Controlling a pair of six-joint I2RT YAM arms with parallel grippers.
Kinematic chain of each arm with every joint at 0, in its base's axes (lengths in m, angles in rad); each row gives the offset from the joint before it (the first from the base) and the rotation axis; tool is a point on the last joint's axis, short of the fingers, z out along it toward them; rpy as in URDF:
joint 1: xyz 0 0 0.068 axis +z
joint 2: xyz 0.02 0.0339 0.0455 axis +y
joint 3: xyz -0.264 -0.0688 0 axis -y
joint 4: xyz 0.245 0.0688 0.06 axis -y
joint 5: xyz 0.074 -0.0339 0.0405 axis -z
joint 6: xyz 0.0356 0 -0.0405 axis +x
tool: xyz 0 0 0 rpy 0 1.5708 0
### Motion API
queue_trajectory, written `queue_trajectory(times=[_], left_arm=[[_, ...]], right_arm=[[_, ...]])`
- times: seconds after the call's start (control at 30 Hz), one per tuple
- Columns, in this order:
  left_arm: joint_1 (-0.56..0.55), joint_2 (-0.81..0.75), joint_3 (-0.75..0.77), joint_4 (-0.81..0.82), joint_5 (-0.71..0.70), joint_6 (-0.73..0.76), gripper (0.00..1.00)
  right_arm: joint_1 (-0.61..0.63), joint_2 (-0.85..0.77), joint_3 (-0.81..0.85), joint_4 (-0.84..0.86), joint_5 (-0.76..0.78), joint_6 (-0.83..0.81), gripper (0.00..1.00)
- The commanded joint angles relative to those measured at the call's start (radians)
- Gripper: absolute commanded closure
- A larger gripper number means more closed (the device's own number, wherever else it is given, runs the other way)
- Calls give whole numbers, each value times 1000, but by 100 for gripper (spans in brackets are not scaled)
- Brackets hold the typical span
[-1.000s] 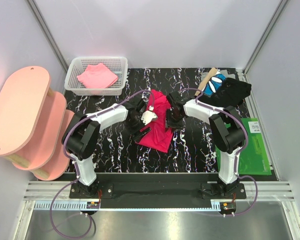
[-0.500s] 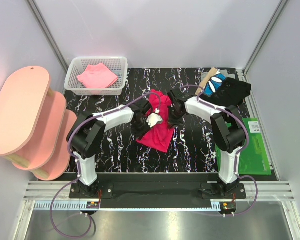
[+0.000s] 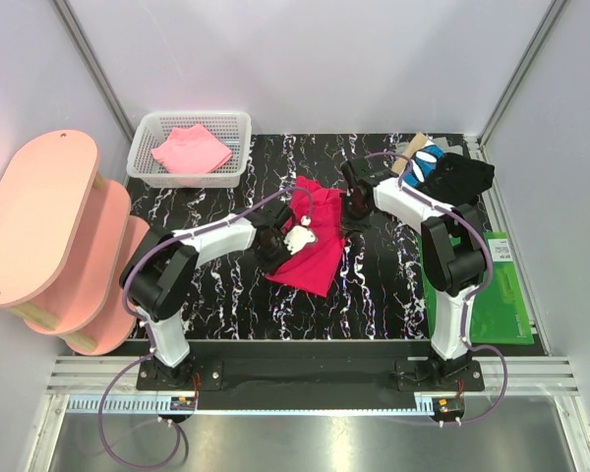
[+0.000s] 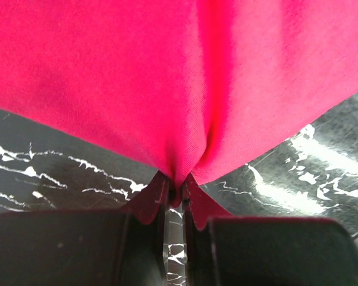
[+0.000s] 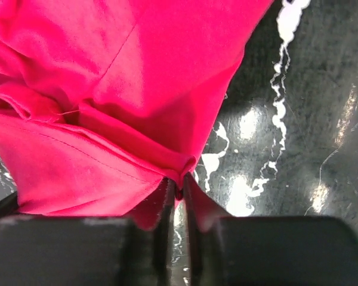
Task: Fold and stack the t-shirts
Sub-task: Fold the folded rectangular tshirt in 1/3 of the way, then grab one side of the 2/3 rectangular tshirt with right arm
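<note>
At the upper left of the top view, a folded pink t-shirt (image 3: 190, 149) lies in the white basket (image 3: 143, 162); I take that as one already dealt with.

My left pincer (image 4: 176, 190) is clamped on a pinch of the crimson t-shirt (image 3: 315, 261), on its left edge. In my wrist view the cloth fans up and away from the closed jaws, with the marbled table (image 3: 216, 197) showing beneath. The shirt sits in the middle of the table, rumpled rather than spread flat. Its long axis runs from the upper centre of the frame down to a point at the lower centre, leaning slightly left at the bottom. I cannot tell collar from hem in this bunching.

My right pincer (image 5: 178, 190) is likewise closed on a folded-over corner at the shirt's upper right edge.

So I judge the step to be spreading the shirt, before any fold. Next, both pincers should draw apart evenly and lift a little, so the cloth tautens without slipping out.

At the upper right lies the pile of black and blue t-shirts (image 3: 452, 175).
</note>
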Motion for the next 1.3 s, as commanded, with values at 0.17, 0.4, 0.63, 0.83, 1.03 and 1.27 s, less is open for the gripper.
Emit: queue_trajectory(times=[0.17, 0.4, 0.63, 0.83, 1.03, 1.27], left_arm=[[12, -34, -73, -27, -86, 30, 87], [14, -89, -61, -47, -74, 24, 77], [17, -144, -86, -59, -46, 12, 41], [90, -236, -103, -64, -28, 4, 20], [360, -377, -69, -96, 37, 18, 18], [534, -422, -38, -134, 43, -14, 16]], right_arm=[[-4, 48, 65, -65, 44, -32, 28], [30, -192, -36, -116, 184, 6, 28], [270, -361, -235, -64, 14, 55, 30], [508, -285, -255, 10, 153, -55, 29], [637, -228, -177, 30, 435, -204, 15], [818, -75, -142, 76, 788, -317, 13]])
